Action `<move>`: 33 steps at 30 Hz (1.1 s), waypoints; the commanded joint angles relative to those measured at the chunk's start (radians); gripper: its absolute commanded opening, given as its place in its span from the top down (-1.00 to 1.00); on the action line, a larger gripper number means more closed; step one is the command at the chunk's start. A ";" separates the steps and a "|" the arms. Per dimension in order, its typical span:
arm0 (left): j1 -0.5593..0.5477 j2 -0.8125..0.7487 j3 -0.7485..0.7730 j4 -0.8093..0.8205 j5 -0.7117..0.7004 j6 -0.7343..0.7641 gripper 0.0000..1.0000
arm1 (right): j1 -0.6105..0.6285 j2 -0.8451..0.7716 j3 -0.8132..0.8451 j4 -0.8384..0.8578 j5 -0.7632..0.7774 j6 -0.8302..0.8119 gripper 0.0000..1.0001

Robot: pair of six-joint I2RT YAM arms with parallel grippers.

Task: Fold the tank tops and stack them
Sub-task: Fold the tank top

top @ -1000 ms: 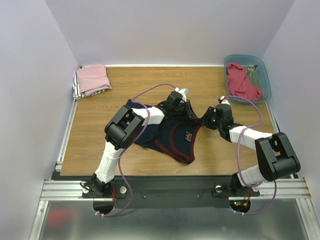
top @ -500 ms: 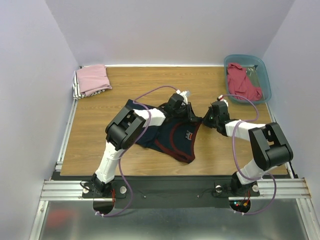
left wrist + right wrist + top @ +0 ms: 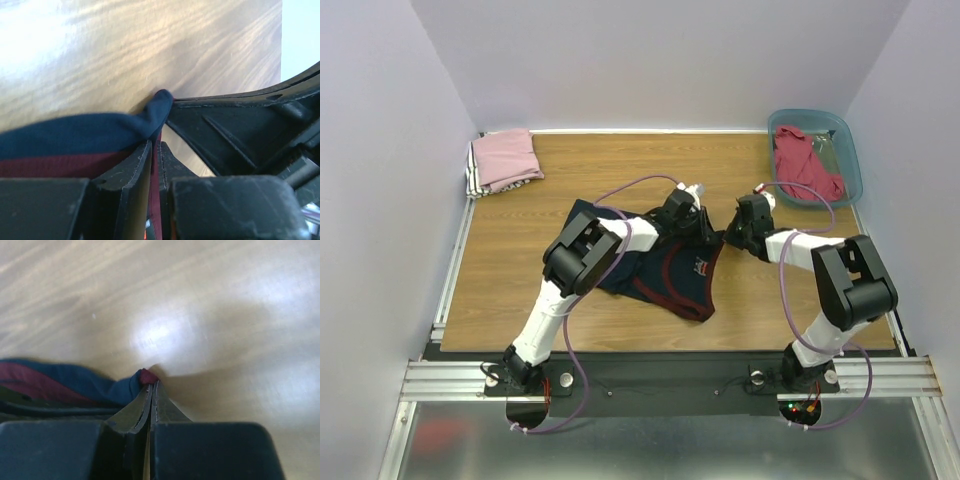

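Observation:
The navy tank top (image 3: 665,270), with maroon trim, lies crumpled at the middle of the table. My left gripper (image 3: 706,233) is at its upper right corner, and in the left wrist view that gripper (image 3: 156,146) is shut on a fold of navy and maroon cloth (image 3: 75,135). My right gripper (image 3: 729,239) is just beside it, tip to tip, and in the right wrist view it (image 3: 151,386) is shut on a maroon-edged tip of the same top (image 3: 146,376). A folded pink tank top (image 3: 507,157) rests at the far left corner. A red tank top (image 3: 805,165) lies in the bin.
The teal plastic bin (image 3: 847,135) stands at the far right corner. A striped cloth (image 3: 473,178) shows under the pink top. Purple cables (image 3: 625,185) loop over both arms. Bare wood (image 3: 770,300) lies to the right of the navy top.
The right gripper has moved left to the navy top's corner and closed on it. The left wrist has shifted slightly right, still holding the cloth.

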 commanded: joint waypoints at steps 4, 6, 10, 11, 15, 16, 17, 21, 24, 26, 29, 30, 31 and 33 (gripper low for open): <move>-0.009 0.066 0.147 -0.082 -0.028 -0.033 0.55 | -0.026 0.132 0.184 -0.040 0.041 -0.010 0.99; -0.009 0.088 0.196 -0.100 -0.050 -0.046 0.55 | -0.035 0.158 0.241 -0.055 0.038 -0.014 0.99; -0.009 0.134 0.273 -0.122 -0.053 -0.098 0.55 | -0.075 0.200 0.320 -0.101 0.032 -0.025 0.97; -0.009 0.155 0.301 -0.120 -0.047 -0.109 0.55 | -0.082 0.206 0.342 -0.104 0.019 -0.028 0.86; -0.007 0.213 0.382 -0.120 -0.029 -0.138 0.55 | -0.091 0.207 0.383 -0.115 -0.005 -0.053 0.59; -0.007 0.223 0.399 -0.110 -0.022 -0.143 0.54 | -0.089 0.210 0.411 -0.118 -0.010 -0.057 0.53; -0.004 0.233 0.414 -0.102 -0.009 -0.149 0.54 | -0.091 0.207 0.420 -0.153 -0.013 -0.062 0.46; 0.006 0.253 0.471 -0.044 0.016 -0.174 0.48 | -0.089 0.136 0.405 -0.179 -0.011 -0.071 -0.11; 0.012 0.229 0.480 -0.022 0.031 -0.162 0.41 | -0.091 0.051 0.361 -0.196 -0.011 -0.085 -0.23; 0.013 0.203 0.480 -0.001 0.054 -0.155 0.38 | -0.091 -0.027 0.302 -0.202 -0.024 -0.087 -0.23; 0.014 0.177 0.476 0.027 0.085 -0.151 0.36 | -0.089 -0.121 0.232 -0.212 -0.039 -0.083 -0.23; 0.014 0.154 0.462 0.036 0.111 -0.152 0.35 | -0.091 -0.192 0.184 -0.215 -0.054 -0.077 -0.23; 0.014 0.141 0.454 0.051 0.122 -0.155 0.35 | -0.091 -0.223 0.164 -0.221 -0.060 -0.071 -0.23; 0.013 0.111 0.431 0.073 0.145 -0.161 0.35 | -0.089 -0.324 0.126 -0.238 -0.089 -0.062 -0.22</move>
